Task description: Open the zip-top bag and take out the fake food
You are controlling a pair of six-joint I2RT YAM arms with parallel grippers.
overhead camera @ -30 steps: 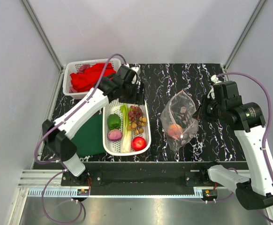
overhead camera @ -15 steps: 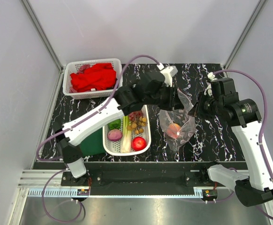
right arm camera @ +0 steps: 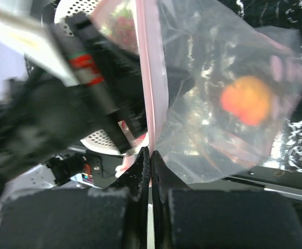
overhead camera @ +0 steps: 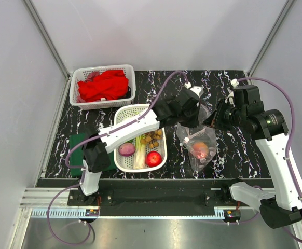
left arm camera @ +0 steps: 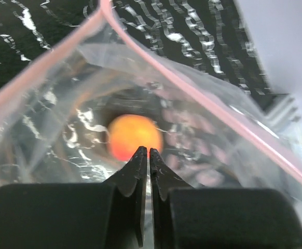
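Orange peach (left arm camera: 134, 137) inside zip-top bag (left arm camera: 221, 129), beyond left pincer (left arm camera: 145, 152)

My left arm (overhead camera: 135, 124), white shells over black joints, stretches from its base at the near desk edge far across to the right, wrist bent downward. Its black two-finger claw (left arm camera: 145, 153) has the tips pressed together, only a hairline between them. My right arm (overhead camera: 275, 142) rises from its base and folds inward to the left. Its black claw (right arm camera: 147, 151) is pinched on the pink zip edge of the clear plastic zip-top bag (right arm camera: 218, 62).
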